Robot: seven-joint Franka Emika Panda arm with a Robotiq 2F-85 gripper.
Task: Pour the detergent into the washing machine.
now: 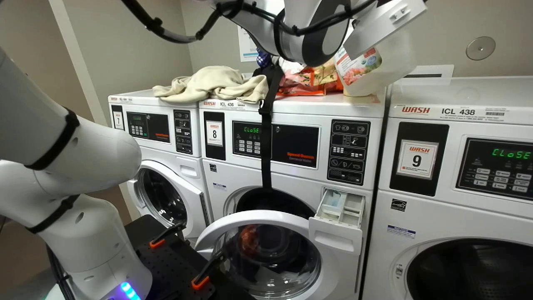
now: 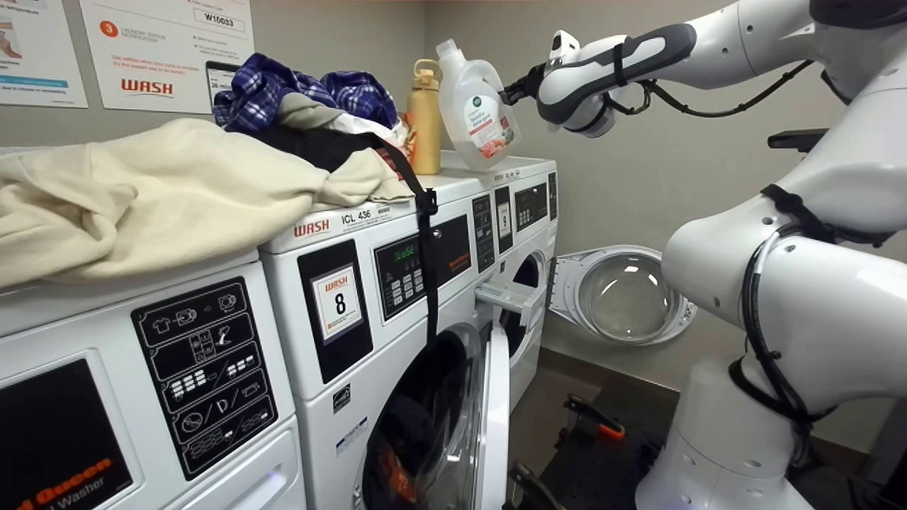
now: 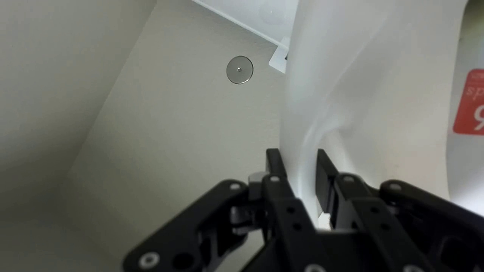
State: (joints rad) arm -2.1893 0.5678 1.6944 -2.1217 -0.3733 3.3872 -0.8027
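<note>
The detergent [image 2: 471,134], a translucent white jug with a colored label, leans with its neck tipped to the left in an exterior view. Its base is low over the machine tops; I cannot tell whether it touches. My gripper [image 3: 298,162] is shut on the jug's side handle, a finger on each side of it in the wrist view. The robot's wrist covers the jug's upper part in an exterior view. The washing machine [image 1: 291,175], marked 8, has its round door [image 1: 266,214] swung open and its detergent drawer [image 1: 335,235] pulled out.
A yellow-orange bottle [image 2: 425,134] stands just beside the jug. Cream cloth [image 1: 216,83], blue plaid cloth [image 2: 276,92] and an orange bag [image 1: 300,89] lie on the machines. A black strap [image 1: 266,146] hangs down the front. Machine 9 [image 1: 391,241] adjoins; an open door [image 2: 567,283] juts out.
</note>
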